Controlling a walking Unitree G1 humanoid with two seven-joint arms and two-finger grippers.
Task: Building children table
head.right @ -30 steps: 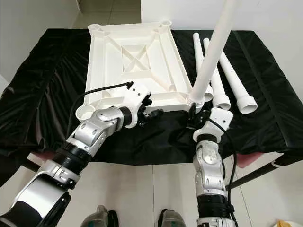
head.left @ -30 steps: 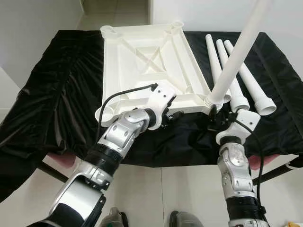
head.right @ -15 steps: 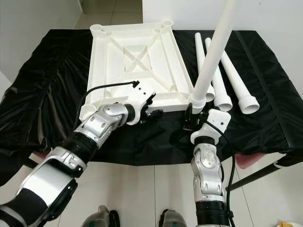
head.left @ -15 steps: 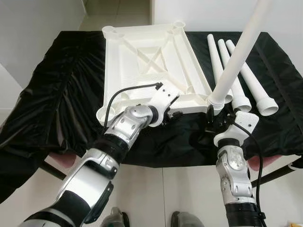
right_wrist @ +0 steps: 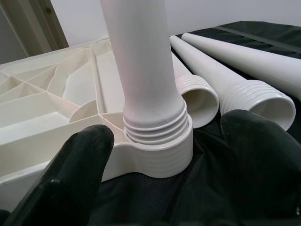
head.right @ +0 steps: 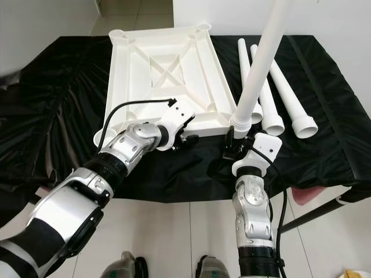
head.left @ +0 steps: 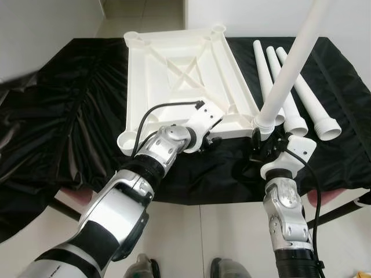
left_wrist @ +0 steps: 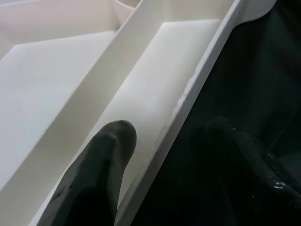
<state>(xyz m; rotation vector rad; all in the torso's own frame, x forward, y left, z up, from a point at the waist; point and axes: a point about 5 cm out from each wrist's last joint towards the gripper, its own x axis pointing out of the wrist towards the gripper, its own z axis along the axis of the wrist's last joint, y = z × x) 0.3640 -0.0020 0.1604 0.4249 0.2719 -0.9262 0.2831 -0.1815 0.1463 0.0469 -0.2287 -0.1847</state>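
A white plastic tabletop (head.left: pixel 179 69) lies upside down, ribs facing up, on a black cloth (head.left: pixel 69 116) draped over a work surface. One white table leg (head.left: pixel 290 63) stands upright, screwed into the corner socket (right_wrist: pixel 155 150) at the near right of the tabletop. The right gripper (head.left: pixel 262 142) sits just in front of that socket, its two black fingers (right_wrist: pixel 70 174) spread apart on either side of the leg's threaded base without touching it. The left gripper (head.left: pixel 210 141) is at the tabletop's near rim (left_wrist: pixel 188 99), fingers open and straddling it: one finger rests inside the tray-like underside, the other outside over the cloth. Three more loose legs (head.left: pixel 290 92) lie side by side on the cloth just right of the tabletop.
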